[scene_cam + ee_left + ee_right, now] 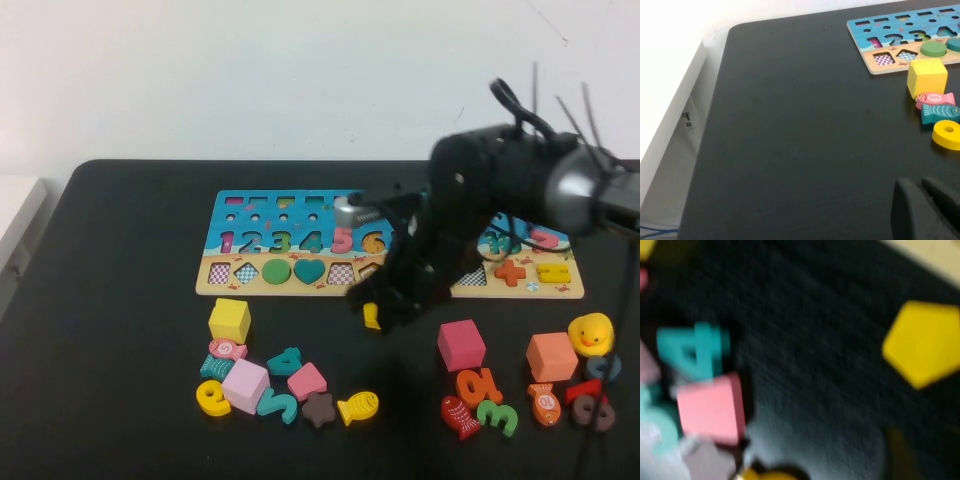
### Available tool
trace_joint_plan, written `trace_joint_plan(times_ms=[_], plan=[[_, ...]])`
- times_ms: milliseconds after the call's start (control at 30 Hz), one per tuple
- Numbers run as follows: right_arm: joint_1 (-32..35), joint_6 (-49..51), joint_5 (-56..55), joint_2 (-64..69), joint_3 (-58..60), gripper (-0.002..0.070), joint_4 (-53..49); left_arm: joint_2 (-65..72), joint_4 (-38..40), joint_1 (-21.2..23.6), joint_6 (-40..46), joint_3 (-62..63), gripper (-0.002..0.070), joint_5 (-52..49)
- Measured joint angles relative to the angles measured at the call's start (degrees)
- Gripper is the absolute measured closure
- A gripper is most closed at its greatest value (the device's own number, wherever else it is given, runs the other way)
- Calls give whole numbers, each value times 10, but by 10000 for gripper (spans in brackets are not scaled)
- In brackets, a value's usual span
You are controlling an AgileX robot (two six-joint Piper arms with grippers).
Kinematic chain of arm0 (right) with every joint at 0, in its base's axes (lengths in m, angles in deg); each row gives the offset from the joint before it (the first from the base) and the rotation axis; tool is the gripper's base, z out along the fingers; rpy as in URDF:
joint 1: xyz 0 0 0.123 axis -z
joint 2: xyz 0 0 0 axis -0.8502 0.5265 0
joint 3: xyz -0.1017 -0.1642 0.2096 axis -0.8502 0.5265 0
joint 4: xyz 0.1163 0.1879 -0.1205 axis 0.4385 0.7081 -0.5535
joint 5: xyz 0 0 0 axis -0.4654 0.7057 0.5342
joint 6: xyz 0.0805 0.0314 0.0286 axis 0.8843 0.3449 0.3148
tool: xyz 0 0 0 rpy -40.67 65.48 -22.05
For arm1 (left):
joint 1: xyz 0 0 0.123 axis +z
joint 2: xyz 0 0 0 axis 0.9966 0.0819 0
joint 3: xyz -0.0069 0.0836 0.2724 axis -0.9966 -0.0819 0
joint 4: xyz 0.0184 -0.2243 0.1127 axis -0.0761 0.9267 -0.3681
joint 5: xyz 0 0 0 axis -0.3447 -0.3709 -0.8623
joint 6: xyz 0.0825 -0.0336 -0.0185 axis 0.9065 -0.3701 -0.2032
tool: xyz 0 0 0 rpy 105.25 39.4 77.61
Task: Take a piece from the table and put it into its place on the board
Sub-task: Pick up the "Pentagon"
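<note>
While your right gripper (pixel 378 312) hangs low over the table (pixel 130 400) just below the board (pixel 225 235), the piece (pixel 372 318) sits at its tip; grip unclear. Your left gripper (pixel 925 210) is parked, fingers nearly together.

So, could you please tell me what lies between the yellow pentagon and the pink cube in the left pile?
Only bare table: the right wrist view shows nothing between the pentagon and the pink cube. The right claw hangs over the pentagon.
</note>
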Motion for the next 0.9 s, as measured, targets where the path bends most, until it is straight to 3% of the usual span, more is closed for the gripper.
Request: trace_joint_plan(times_ms=[100, 233, 700, 900], plan=[[-1, 33, 11, 27, -53, 315, -5, 0, 0, 0, 0, 0, 676, 0], [-1, 69, 15, 53, -100, 241, -11, 0, 0, 0, 1, 0, 676, 0], [-1, 109, 14, 106, -122, 226, -21, 0, 0, 0, 1, 0, 677, 0], [-1, 111, 14, 106, -122, 291, -24, 0, 0, 0, 1, 0, 676, 0]])
